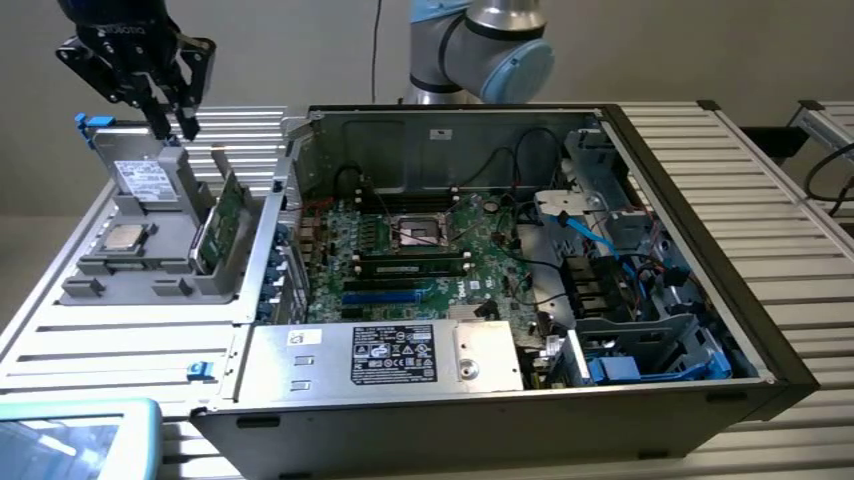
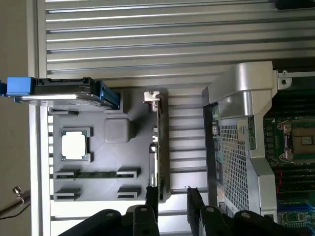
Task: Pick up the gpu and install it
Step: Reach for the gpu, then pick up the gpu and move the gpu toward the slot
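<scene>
Green gpu (image 1: pixel 220 226) on edge in grey holder (image 1: pixel 127 268), long axis alongside case (image 1: pixel 467 432), end effector (image 1: pixel 176 132) spread above

An open computer case (image 1: pixel 694 230) (image 2: pixel 236 162) lies on its side on a slatted metal surface (image 1: pixel 120 335) (image 2: pixel 147 44). Inside the case, a green motherboard (image 1: pixel 400 255) (image 2: pixel 295 147) covers the floor, with an empty processor socket (image 1: pixel 416 232) near its middle and a blue cable (image 1: pixel 594 235) beside it. A silver power supply (image 1: pixel 387 355) fills the case's near corner. Just outside the case, on the exterior view's left, stands a grey parts holder (image 1: pixel 134 250) (image 2: pixel 106 157). It carries a processor chip (image 1: pixel 124 237) (image 2: pixel 75 145) and a drive (image 1: pixel 144 178) (image 2: pixel 61 91) with blue brackets.
</scene>
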You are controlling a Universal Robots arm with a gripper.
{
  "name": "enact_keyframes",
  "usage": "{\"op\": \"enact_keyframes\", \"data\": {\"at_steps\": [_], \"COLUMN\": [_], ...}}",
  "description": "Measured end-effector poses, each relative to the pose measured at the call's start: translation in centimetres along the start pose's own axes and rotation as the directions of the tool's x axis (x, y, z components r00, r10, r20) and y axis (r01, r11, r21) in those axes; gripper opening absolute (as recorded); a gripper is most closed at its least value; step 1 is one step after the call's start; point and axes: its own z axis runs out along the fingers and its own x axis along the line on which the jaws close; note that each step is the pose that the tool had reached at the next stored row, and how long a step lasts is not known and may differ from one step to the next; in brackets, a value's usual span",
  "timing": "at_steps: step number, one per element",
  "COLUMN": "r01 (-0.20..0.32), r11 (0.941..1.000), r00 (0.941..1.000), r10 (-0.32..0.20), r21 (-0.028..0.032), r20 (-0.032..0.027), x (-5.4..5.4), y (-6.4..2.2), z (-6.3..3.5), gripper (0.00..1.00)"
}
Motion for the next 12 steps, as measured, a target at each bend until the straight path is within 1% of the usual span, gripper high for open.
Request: {"op": "enact_keyframes", "data": {"at_steps": [3,4,5,12], "r01": [0.0,0.0,0.0,0.0], "r11": [1.0,1.0,1.0,1.0], "r00": [1.0,1.0,1.0,1.0], "r10": [0.0,0.0,0.0,0.0], "r21": [0.0003,0.0005,0.0006,0.0003], "r20": [-0.0032,-0.0072,-0.008,-0.0096], "x": [1.32,1.39,1.39,1.4], "y": [0.19,0.2,0.2,0.19], "z": [0.08,0.09,0.08,0.08], "gripper": [0.38,0.38,0.38,0.38]}}
